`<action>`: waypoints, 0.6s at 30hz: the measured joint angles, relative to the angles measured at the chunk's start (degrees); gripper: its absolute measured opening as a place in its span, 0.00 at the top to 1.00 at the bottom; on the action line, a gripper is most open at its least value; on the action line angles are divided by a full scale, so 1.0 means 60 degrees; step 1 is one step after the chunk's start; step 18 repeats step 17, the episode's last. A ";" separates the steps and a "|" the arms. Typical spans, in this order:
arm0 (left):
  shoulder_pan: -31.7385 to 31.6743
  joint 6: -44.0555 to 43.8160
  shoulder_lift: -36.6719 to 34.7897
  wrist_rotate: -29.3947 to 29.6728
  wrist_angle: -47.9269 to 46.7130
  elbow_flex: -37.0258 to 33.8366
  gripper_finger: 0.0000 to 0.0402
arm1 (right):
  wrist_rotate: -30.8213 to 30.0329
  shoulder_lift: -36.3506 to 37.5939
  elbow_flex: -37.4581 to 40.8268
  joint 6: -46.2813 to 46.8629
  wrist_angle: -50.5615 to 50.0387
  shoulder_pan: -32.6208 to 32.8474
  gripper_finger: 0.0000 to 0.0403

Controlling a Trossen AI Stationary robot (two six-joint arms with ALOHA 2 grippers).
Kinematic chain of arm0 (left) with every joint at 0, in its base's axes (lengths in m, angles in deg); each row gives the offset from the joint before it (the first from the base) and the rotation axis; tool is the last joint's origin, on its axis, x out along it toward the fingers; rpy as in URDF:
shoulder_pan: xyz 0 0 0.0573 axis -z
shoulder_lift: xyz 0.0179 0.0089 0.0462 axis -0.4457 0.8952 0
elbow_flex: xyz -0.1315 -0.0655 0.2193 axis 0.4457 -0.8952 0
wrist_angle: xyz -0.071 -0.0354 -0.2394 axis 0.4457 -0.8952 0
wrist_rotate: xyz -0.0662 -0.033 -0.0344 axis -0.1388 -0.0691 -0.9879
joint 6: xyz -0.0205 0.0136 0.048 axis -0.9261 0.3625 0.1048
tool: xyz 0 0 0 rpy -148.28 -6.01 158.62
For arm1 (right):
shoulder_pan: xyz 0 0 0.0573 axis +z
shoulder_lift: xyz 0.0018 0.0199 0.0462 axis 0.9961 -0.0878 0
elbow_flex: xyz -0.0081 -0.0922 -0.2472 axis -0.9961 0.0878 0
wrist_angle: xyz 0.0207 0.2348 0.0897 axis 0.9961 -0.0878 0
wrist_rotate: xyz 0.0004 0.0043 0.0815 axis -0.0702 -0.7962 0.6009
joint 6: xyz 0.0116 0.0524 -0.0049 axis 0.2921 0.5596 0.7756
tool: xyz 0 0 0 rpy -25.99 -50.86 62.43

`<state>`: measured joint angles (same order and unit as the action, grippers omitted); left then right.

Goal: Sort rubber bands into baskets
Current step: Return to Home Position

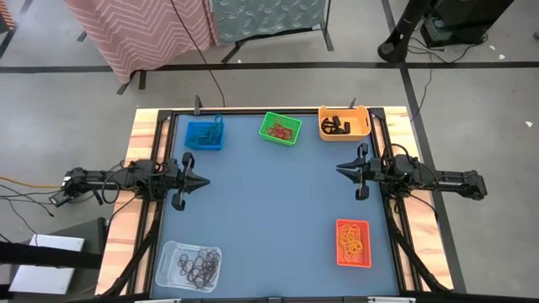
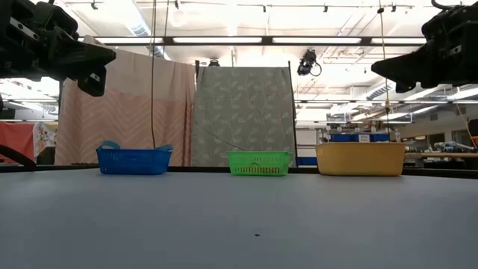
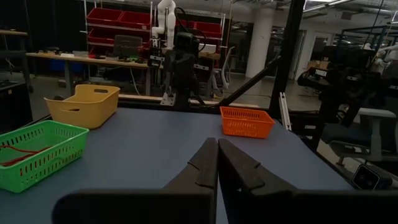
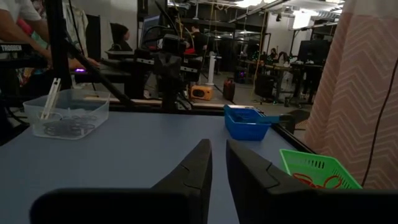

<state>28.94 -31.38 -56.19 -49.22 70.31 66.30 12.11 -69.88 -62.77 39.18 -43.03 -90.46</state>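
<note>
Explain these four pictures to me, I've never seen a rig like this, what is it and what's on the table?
This is a robot with two dark arms at a blue table. One picture looks straight down, one looks level across the tabletop, two come from cameras on the arms' wrists. The left gripper and right gripper hang above the table's sides, holding nothing; the left's fingers are shut, the right's slightly apart. On the table stand a blue basket, green basket, yellow basket, orange basket and clear basket. Small rubber bands lie inside them.
</note>
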 joint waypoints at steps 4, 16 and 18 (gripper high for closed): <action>0.0001 0.0000 0.0002 -0.0002 0.0000 -0.0003 0.96 | 0.0000 0.0000 0.0002 0.0000 -0.0002 0.0000 0.85; -0.0003 0.0000 -0.0001 0.0001 0.0001 -0.0004 0.96 | 0.0000 -0.0004 -0.0001 0.0000 -0.0001 0.0001 0.85; -0.0002 0.0000 0.0000 -0.0003 0.0001 -0.0004 0.96 | 0.0000 -0.0004 0.0002 -0.0003 -0.0003 -0.0001 0.85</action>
